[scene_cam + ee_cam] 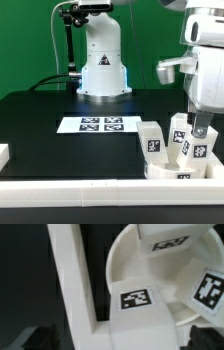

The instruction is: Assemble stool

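My gripper [203, 133], jaws spread and empty, hangs at lower right over the round white plastic seat disc [178, 171] and blocky white tagged legs [151, 139]. I should centre on one leg before closing.

Bright, even overhead light; the white parts glare against the black table [40, 115]. The wrist view is soft, blurred and close-up.
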Controlling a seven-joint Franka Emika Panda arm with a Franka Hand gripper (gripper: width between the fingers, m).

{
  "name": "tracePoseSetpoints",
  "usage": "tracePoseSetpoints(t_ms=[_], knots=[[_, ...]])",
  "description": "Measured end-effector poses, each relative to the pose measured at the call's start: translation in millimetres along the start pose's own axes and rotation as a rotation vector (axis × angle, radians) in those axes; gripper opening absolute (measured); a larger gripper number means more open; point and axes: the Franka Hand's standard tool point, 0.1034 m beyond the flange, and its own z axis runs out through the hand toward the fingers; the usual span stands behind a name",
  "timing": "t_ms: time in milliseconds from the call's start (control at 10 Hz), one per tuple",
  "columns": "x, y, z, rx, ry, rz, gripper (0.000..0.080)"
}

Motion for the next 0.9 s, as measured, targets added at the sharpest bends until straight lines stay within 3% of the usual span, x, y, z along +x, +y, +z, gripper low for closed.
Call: tracePoseSetpoints(t_ms=[400,500,600,700,900], knots=[[-1.7,-2.9,9.1,0.01,-0.007,0.03,0.0602],[-2.3,-2.7,9.1,0.01,-0.007,0.031,0.0426],[-2.9,-2.5,9.2,0.01,-0.007,0.032,0.0426],[-3.5,-2.4,9.4,0.01,-0.007,0.033,0.034],[-4.2,-2.1,9.5,0.011,-0.007,0.049,0.034]])
